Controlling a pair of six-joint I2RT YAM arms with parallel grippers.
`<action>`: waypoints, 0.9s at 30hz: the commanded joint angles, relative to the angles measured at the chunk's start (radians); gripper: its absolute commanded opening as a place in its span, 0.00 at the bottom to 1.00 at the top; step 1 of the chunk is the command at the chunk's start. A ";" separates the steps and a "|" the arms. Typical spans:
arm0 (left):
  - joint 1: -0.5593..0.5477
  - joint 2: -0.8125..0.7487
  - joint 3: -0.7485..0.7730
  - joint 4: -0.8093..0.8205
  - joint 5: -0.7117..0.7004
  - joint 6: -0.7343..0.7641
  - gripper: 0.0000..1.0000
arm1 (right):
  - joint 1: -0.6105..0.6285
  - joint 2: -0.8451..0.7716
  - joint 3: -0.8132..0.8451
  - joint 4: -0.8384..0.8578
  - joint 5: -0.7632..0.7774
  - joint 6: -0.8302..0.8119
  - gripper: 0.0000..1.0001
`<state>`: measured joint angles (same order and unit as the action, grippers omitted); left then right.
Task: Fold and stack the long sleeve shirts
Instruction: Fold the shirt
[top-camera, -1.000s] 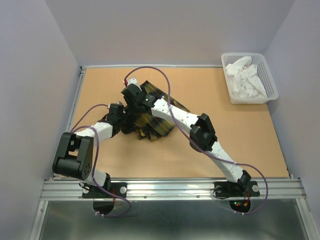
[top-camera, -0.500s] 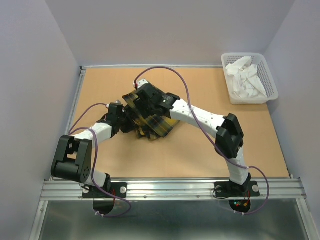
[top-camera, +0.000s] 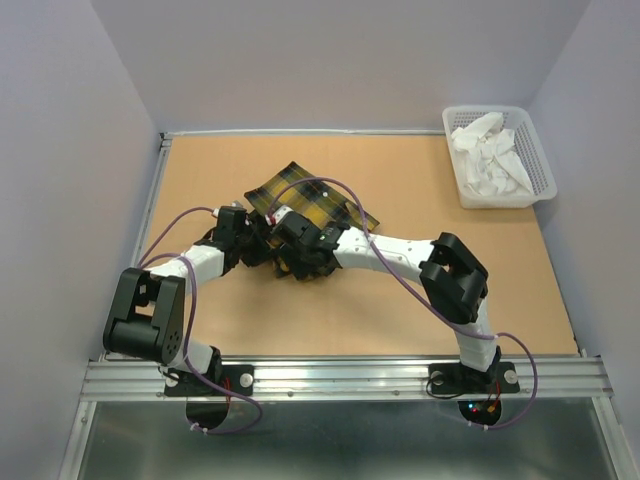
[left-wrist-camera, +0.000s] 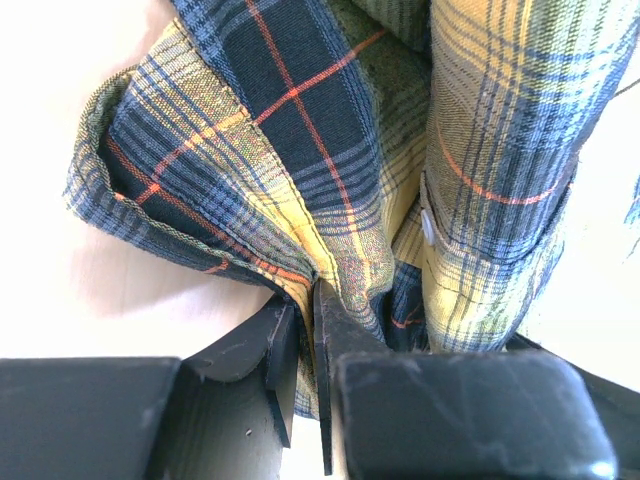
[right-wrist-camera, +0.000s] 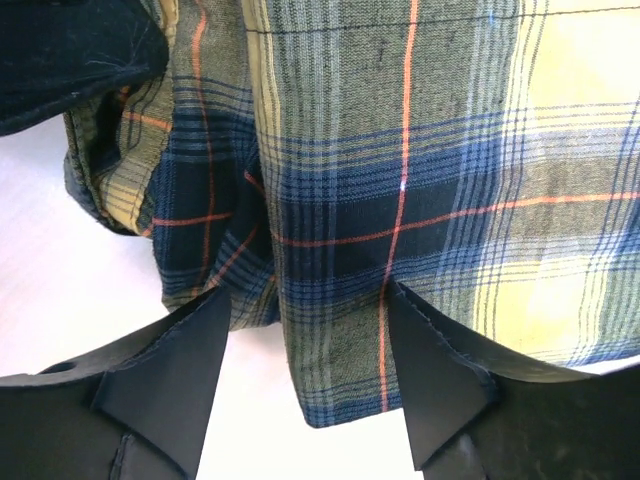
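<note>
Left gripper (left-wrist-camera: 303, 300) nearly closed (seemingly pinching); right gripper (right-wrist-camera: 305, 293) spread wide; arms angled inward.

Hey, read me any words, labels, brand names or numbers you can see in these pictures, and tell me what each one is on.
There is no readable text in any view.
Plaid shirt: only the woven check and a small white button; no tag or brand label shows.
White basket: no label or print visible.
Robot arms and table frame: no lettering large or sharp enough to read.
</note>
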<state>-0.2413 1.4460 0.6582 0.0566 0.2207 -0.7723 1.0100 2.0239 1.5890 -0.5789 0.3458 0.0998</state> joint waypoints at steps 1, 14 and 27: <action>-0.004 0.013 -0.008 0.023 0.000 -0.001 0.21 | 0.007 -0.039 -0.032 0.085 0.080 -0.014 0.62; -0.006 0.019 -0.005 0.032 0.008 0.001 0.21 | 0.007 -0.047 0.011 0.094 0.096 -0.012 0.01; -0.009 0.019 -0.003 0.040 0.008 -0.007 0.21 | 0.007 -0.048 0.106 0.082 0.041 0.070 0.01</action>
<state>-0.2413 1.4651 0.6582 0.0719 0.2241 -0.7723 1.0149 2.0235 1.6073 -0.5392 0.3885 0.1287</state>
